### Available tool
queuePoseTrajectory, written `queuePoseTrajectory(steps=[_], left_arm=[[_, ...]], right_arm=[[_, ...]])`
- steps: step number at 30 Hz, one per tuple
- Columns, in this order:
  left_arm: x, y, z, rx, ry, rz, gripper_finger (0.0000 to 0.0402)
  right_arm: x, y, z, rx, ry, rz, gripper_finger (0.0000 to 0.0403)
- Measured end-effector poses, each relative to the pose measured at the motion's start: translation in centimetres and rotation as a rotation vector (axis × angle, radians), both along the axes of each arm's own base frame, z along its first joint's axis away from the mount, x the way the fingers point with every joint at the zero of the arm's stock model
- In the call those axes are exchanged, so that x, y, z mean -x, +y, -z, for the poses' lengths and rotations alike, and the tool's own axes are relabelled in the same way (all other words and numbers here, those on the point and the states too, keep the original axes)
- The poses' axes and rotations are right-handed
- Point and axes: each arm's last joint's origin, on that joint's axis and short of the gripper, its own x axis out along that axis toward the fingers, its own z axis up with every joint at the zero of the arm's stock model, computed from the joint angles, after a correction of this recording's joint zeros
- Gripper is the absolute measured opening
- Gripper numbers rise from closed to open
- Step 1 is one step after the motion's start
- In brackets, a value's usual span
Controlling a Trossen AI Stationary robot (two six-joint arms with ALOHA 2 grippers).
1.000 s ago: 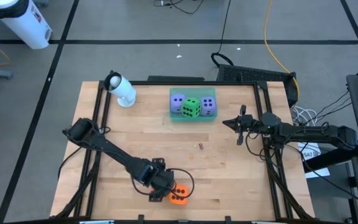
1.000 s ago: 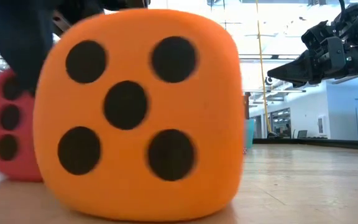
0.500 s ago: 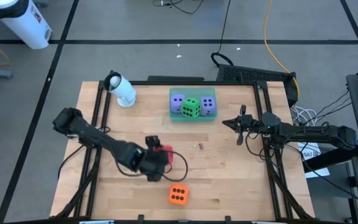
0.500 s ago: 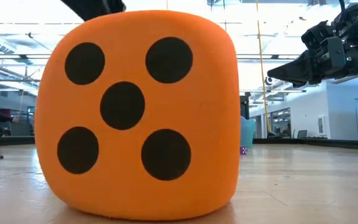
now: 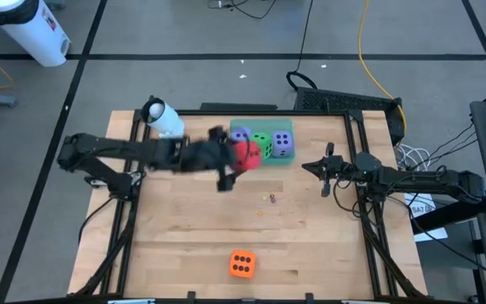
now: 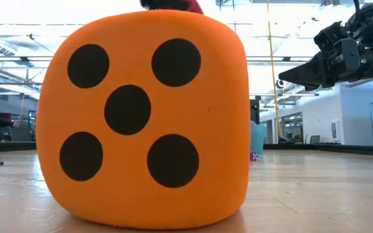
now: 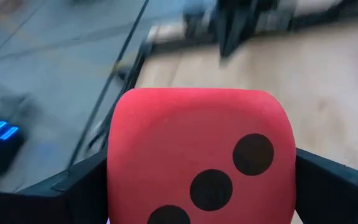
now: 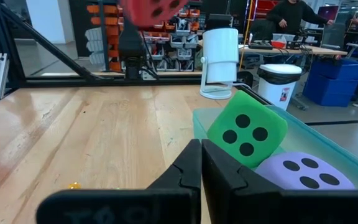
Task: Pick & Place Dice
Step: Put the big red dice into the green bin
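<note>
Five soft foam dice in play. Far left on the wooden counter (image 5: 310, 228), a white cylindrical lamp-like device (image 5: 164, 120) stands clear of the work. Left tool (image 5: 236, 159) grips the red foam die with black pips (image 5: 246, 154) between wide-spread jaws, carrying it in the air at the left end of the translucent teal tray (image 5: 261, 158). In the tray: light purple die (image 5: 240, 136), green die (image 5: 261, 146), second light purple die (image 5: 283, 143). Orange foam die (image 5: 241, 264) sits alone near the front edge, well apart. Right tool (image 5: 321, 166) is closed, empty, waiting right of the tray. Step looks like transport to place; next calls for lowering red into a free tray spot, then releasing.
</note>
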Motion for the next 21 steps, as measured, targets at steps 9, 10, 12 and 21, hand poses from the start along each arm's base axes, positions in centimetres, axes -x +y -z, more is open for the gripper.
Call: queuePoseTrajectory(steps=[9,10,12,21], left_arm=[[-4.6,8.9,1.1,0.165,-0.293,0.189,0.0397],[-5.1,9.8,1.9,0.185,-0.291,0.188,0.0397],[-6.3,11.4,3.8,0.214,-0.285,0.182,0.0397],[-8.2,16.6,9.7,0.321,-0.250,0.109,0.0397]], right_arm=[[0.0,0.0,0.0,0.001,-0.002,0.002,0.0004],[0.0,0.0,-0.1,0.002,-0.005,0.002,0.0004],[0.0,0.0,-0.1,0.010,-0.005,0.002,0.0004],[0.0,0.0,-0.6,0.050,-0.054,0.002,0.0004]])
